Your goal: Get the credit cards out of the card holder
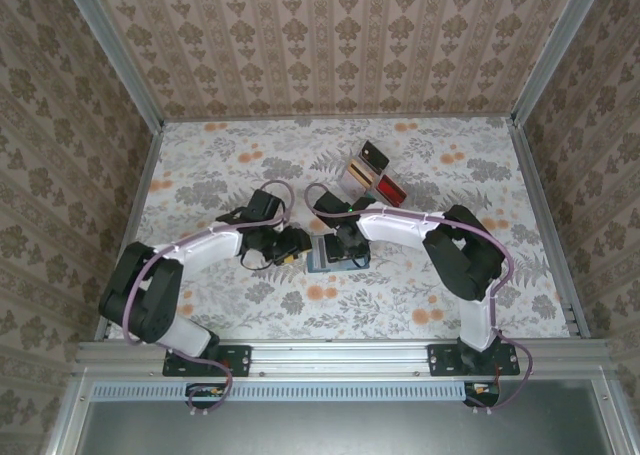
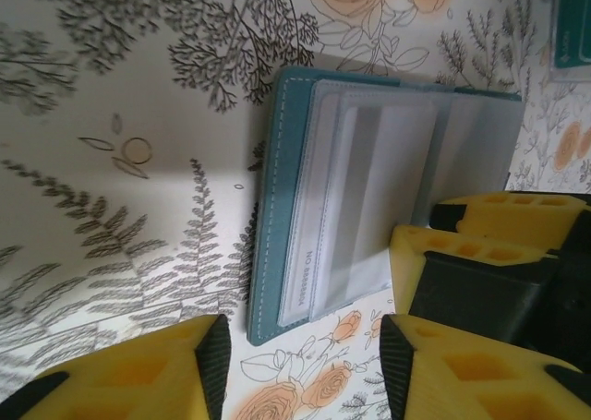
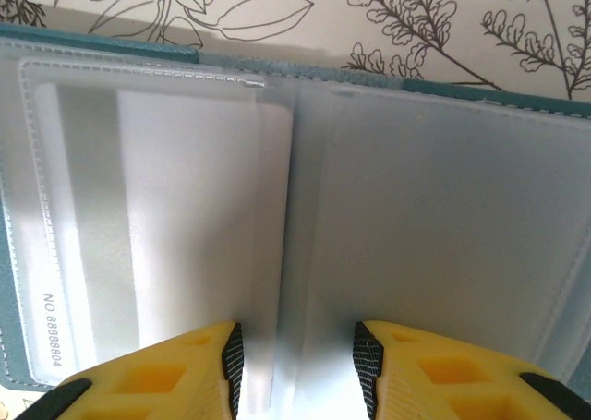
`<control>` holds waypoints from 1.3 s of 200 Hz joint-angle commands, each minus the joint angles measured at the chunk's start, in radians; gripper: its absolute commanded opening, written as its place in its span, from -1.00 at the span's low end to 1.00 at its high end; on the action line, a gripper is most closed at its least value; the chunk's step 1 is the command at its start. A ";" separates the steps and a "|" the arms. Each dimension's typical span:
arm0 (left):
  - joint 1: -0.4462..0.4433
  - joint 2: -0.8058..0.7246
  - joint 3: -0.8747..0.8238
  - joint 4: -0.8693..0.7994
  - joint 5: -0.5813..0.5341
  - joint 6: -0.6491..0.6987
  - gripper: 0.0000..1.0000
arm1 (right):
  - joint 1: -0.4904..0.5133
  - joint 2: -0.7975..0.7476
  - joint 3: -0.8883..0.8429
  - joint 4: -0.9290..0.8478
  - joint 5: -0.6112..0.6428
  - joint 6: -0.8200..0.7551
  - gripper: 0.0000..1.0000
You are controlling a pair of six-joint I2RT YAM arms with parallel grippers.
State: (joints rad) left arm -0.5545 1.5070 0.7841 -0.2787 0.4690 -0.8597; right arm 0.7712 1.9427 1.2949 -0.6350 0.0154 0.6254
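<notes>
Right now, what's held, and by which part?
Left gripper: nothing. Jaws of right gripper straddle the teal folding card holder at its clear centre fold; grip cannot be told.

card holder (image 2: 282,162): teal cover, pale stitching, frosted blue-grey sleeves | card (image 3: 166,208): white, grey band, grey printed number | desk (image 2: 120,162): white, grey ferns, orange roses | left claw (image 2: 303,369), right claw (image 3: 295,365): yellow, black pads | walls (image 1: 330,35): beige damask

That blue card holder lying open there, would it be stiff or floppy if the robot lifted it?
Probably floppy: the card holder lies open with a middle fold, so it may flap shut when lifted. Its clear sleeves look glossy, likely slippery. Thin and flat, it should slide rather than tip if pushed.
</notes>
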 commanded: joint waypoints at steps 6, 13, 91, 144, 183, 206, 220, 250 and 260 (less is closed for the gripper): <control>-0.025 0.048 0.044 0.058 0.030 -0.029 -0.14 | -0.016 0.068 -0.073 -0.011 -0.018 0.013 -0.18; -0.032 0.061 0.052 0.061 0.034 -0.029 -0.18 | -0.018 0.066 -0.076 -0.007 -0.022 0.013 -0.19; -0.065 0.153 0.085 0.083 0.048 -0.041 -0.39 | -0.026 0.070 -0.086 0.014 -0.052 0.024 -0.21; -0.067 0.187 0.093 0.081 0.062 -0.033 -0.40 | -0.032 0.065 -0.103 0.041 -0.080 0.025 -0.22; -0.068 0.204 0.105 0.047 0.047 -0.014 -0.40 | -0.040 0.064 -0.111 0.052 -0.098 0.028 -0.22; -0.068 0.214 0.117 0.018 0.037 0.000 -0.40 | -0.050 0.062 -0.120 0.064 -0.115 0.033 -0.22; -0.070 0.213 0.124 -0.010 0.020 0.012 -0.40 | -0.054 0.062 -0.124 0.072 -0.128 0.034 -0.23; -0.073 0.215 0.140 -0.056 -0.007 0.039 -0.40 | -0.061 0.069 -0.130 0.074 -0.134 0.043 -0.25; -0.074 0.213 0.142 -0.057 -0.007 0.042 -0.40 | -0.062 0.073 -0.131 0.072 -0.133 0.046 -0.28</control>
State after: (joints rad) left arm -0.6216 1.7050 0.8989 -0.2657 0.4931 -0.8589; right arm 0.7120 1.9144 1.2350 -0.5632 -0.1123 0.6430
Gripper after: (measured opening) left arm 0.298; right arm 0.369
